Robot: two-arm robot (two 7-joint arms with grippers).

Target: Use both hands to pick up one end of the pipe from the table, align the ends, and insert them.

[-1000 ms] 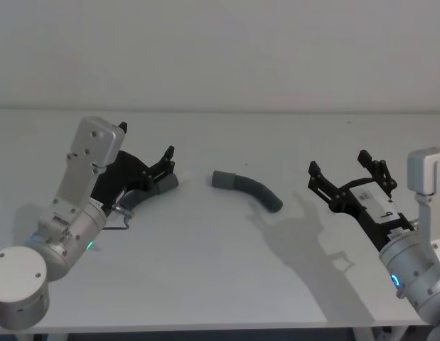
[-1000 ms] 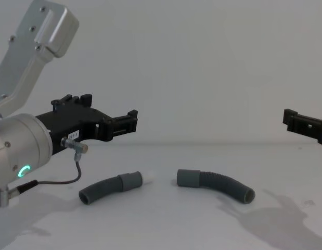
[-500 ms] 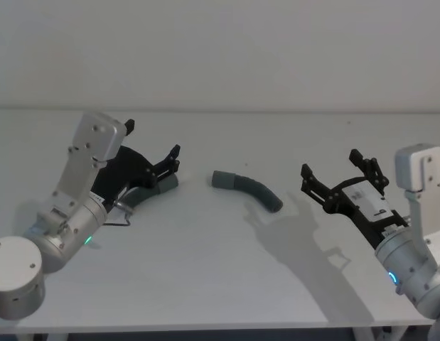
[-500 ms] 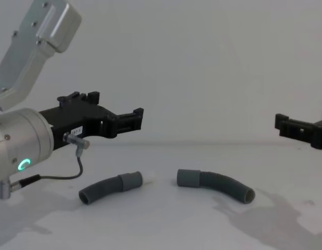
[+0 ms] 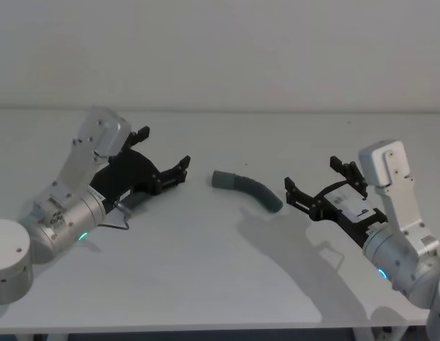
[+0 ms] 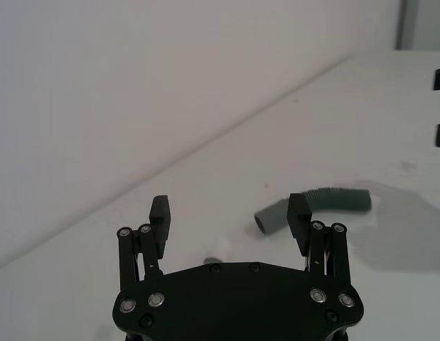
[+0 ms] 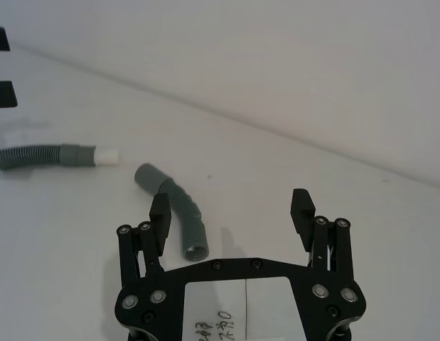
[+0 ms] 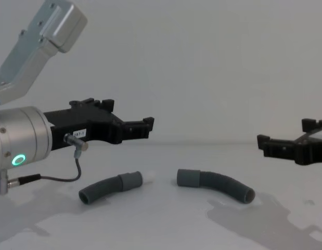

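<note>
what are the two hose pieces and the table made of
Left hose piece and right hose piece: probably flexible plastic or rubber, matte dark grey, ribbed walls. Table: matte white, maybe laminate; soft shadows, no glare.

Bearings: 12 o'clock points away from the robot. On the flat white matte counter (image 5: 205, 270) lie two pipe sections, apart. The curved dark-grey corrugated left hose piece (image 8: 103, 190) lies at 9 o'clock of the matching right hose piece (image 5: 247, 188). The smooth grey left cuff (image 8: 130, 180) and right cuff (image 8: 189, 177) face each other across the gap. The black angular left end effector (image 5: 163, 150) hangs above the left hose piece, clear of it. The matching right end effector (image 5: 313, 179) is near the right hose piece at 3 o'clock, above the counter.
</note>
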